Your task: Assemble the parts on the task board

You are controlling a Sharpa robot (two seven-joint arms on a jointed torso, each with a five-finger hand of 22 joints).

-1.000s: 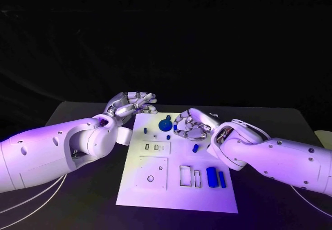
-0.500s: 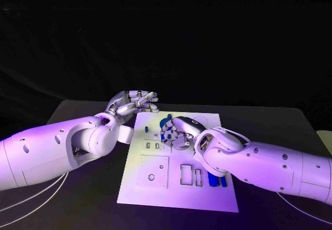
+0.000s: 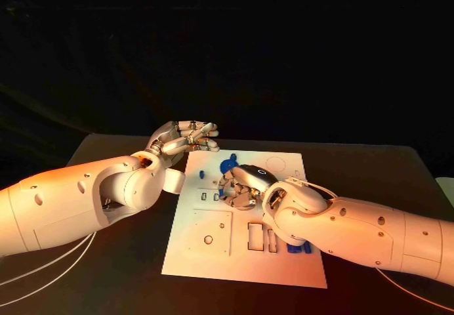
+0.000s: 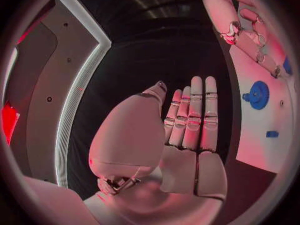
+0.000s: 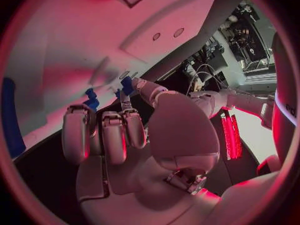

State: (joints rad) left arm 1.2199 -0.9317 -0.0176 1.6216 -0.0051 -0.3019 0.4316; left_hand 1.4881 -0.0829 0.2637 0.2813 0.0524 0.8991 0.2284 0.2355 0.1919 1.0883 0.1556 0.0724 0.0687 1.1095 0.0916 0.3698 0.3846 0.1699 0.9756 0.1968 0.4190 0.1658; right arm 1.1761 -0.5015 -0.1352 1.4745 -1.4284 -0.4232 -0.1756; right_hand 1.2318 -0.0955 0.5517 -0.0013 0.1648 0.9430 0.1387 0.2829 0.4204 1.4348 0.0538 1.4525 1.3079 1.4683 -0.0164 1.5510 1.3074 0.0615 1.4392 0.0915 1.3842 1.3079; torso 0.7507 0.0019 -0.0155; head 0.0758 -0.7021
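Observation:
The white task board (image 3: 203,256) lies in the middle of the table. My right hand (image 3: 241,187) hovers low over its far middle, fingers curled, half hiding the blue gear (image 3: 229,161). In the right wrist view a small blue part (image 5: 127,85) sits at the thumb tip of the right hand (image 5: 119,135); whether it is pinched I cannot tell. My left hand (image 3: 185,138) hangs off the board's far left corner. The left wrist view shows the left hand (image 4: 187,130) holding nothing, fingers straight, with the gear (image 4: 257,95) beyond it.
A small blue pin (image 3: 199,175) stands near the board's left edge. Blue blocks (image 3: 295,249) lie at the near right, partly under my right forearm. Rectangular slots (image 3: 254,237) and a square plate with a hole (image 3: 208,239) fill the near half.
My right hand has swept left across the board, from right of the gear to over the slots beside it. The left hand has barely moved.

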